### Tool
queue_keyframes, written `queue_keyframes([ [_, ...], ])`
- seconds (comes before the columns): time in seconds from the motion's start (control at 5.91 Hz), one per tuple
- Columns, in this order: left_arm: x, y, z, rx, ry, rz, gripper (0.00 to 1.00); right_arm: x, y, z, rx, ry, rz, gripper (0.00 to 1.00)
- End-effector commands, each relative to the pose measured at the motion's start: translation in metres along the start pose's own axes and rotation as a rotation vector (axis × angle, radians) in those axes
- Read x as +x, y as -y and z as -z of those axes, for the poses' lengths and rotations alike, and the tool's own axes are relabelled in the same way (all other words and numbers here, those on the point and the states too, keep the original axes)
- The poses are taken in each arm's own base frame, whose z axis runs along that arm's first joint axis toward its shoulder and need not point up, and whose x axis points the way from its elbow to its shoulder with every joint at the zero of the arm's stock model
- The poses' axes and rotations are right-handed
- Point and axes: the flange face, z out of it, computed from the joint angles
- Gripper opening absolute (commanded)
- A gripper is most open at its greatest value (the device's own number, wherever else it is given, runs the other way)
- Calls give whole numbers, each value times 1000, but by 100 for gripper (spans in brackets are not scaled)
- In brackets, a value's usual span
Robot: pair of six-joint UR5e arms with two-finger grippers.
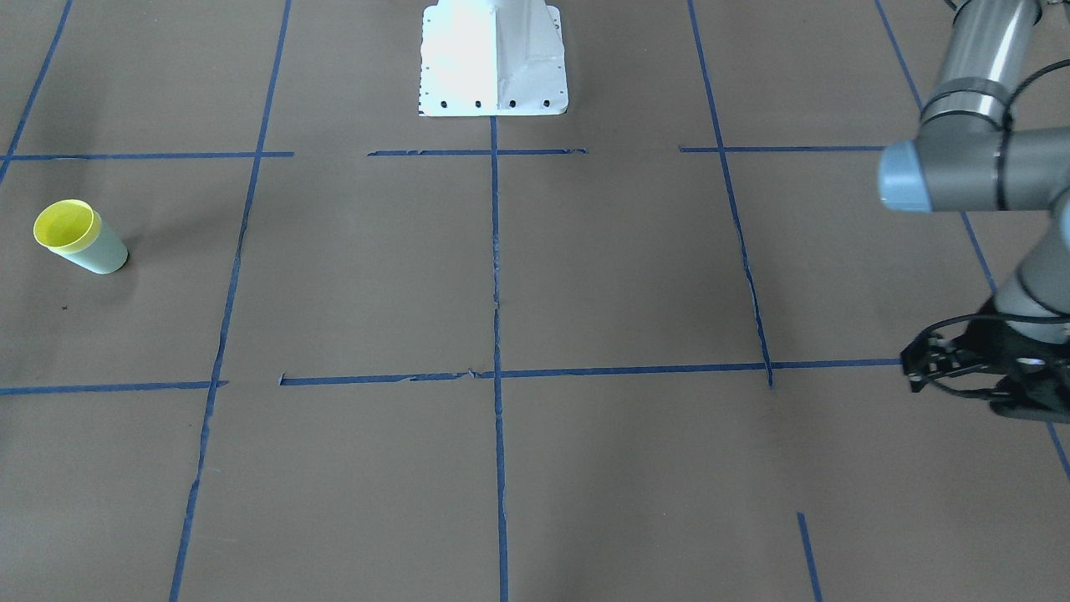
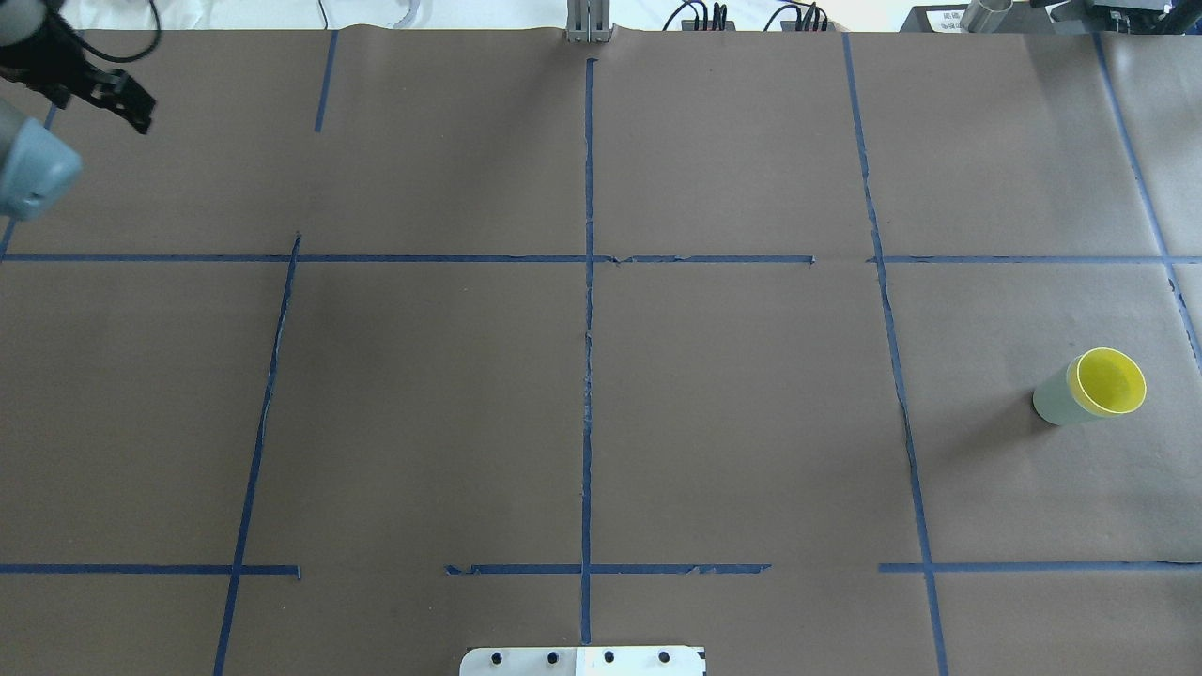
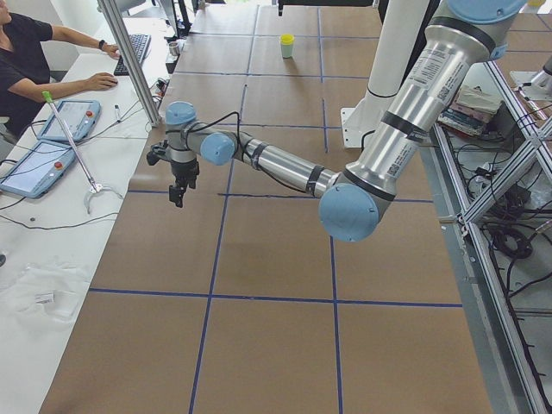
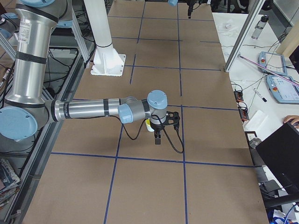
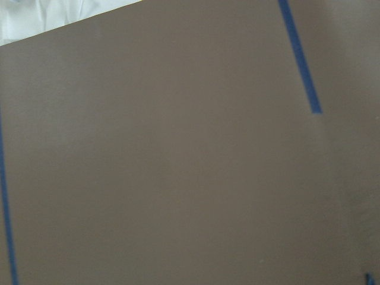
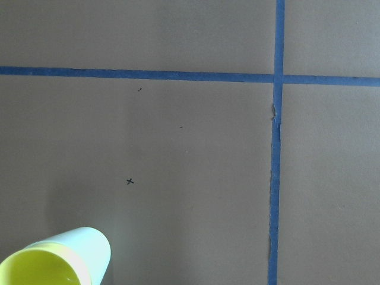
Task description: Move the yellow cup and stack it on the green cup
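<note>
Stack made: the yellow cup (image 2: 1113, 383) sits nested inside the green cup (image 2: 1054, 402) at the right edge of the overhead view, a little below mid-height, on the brown table (image 2: 601, 422) with its blue tape grid. The pair stands upright, mouths up and long axis vertical, with only the yellow rim and inner wall showing above the green wall. The lean seen in the overhead and front views looks like camera angle, since the left-end view shows the stack standing straight.

The right arm is much the nearer. In the right-end view the right gripper (image 4: 158, 139) hangs fingers-down just beside the cups, a sliver of which shows behind its wrist. Its wrist camera puts the stack in the lower left corner of the frame, so the cups lie off to one side of the tool rather than between its fingers. Whether those fingers are spread or pressed together cannot be told from that view alone.

The left gripper (image 1: 915, 372) is at the right edge of the front view and the upper left corner of the overhead view, well apart from the cups. It holds nothing, and its jaws are fully open.

The task looks complete. Any withdrawal by the right arm would best rise clear of the stack, away from it.
</note>
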Motion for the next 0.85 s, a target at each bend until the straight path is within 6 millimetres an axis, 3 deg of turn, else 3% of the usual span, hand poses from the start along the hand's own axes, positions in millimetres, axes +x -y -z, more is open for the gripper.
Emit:
queue_keyframes([
  [0.0,-148,-32,21,-33,3,37,100,4,-1,6,-6,15,-15,100],
  [0.17,-209,-59,34,-33,-81,94,100,9,-1,3,-10,13,-2,100],
  [0.34,-266,-112,14,-72,-159,56,100,15,-4,13,8,18,1,100],
  [0.51,-295,-161,-15,-116,-186,102,100,21,-10,10,-1,15,5,100],
  [0.68,-294,-214,-32,-135,-190,127,100,27,-15,5,-14,10,-3,100],
])
